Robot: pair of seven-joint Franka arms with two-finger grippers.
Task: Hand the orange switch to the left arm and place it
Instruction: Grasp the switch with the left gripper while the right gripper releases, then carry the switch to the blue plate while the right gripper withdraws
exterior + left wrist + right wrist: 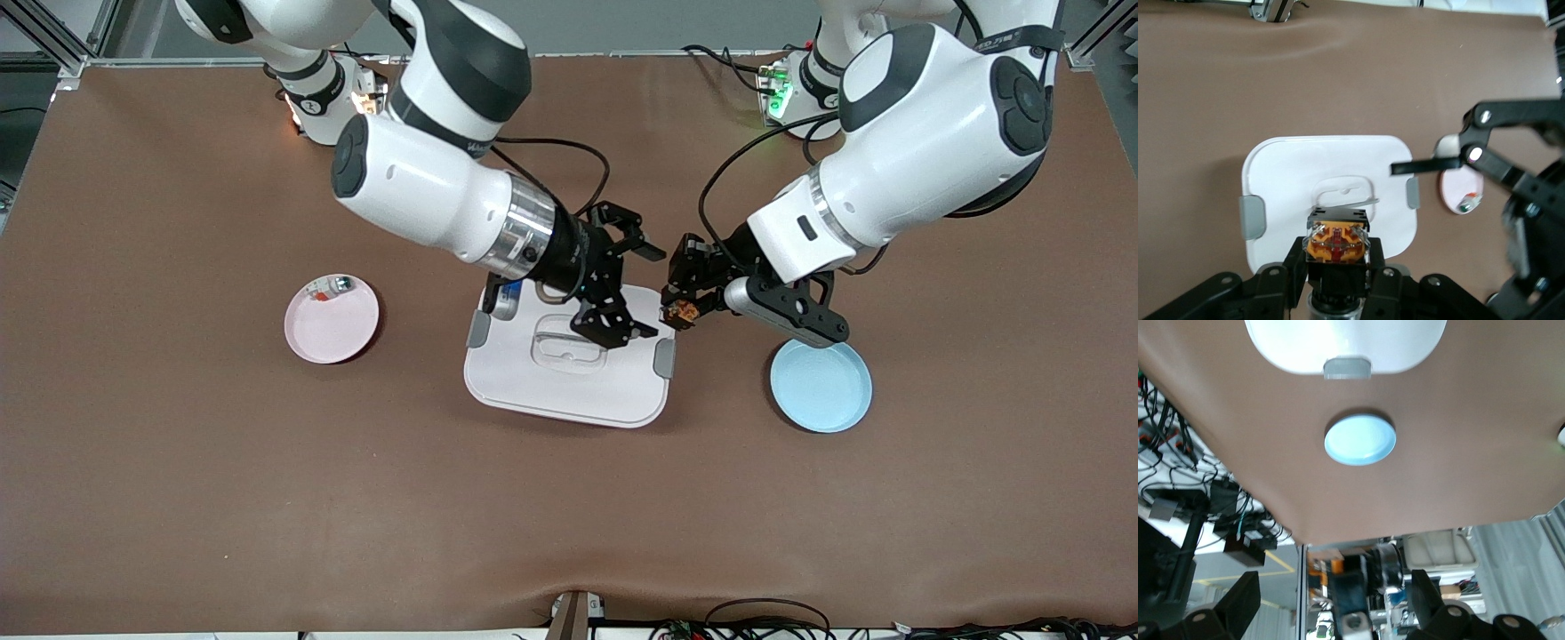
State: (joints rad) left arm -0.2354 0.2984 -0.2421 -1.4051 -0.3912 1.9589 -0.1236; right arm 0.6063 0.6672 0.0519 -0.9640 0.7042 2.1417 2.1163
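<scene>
Matt brown tabletop, glossy plastics

Tabletop (178,498) looks like matt brown cloth, faintly rippled. Box (551,391): smooth white plastic, grey latches, clear handle. Plates pink (333,333) and blue (822,391): smooth plastic. Arms: glossy white shells, one brushed metal ring (524,233).

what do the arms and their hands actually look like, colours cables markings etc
Both arms have glossy white rounded shells with black joint bands and round black end caps. The right arm shows a silver metal wrist ring. Each hand, left and right, is a black skeletal two-finger linkage with bolts. Black cables loop off both wrists.

High front camera, two wrist cameras
</scene>
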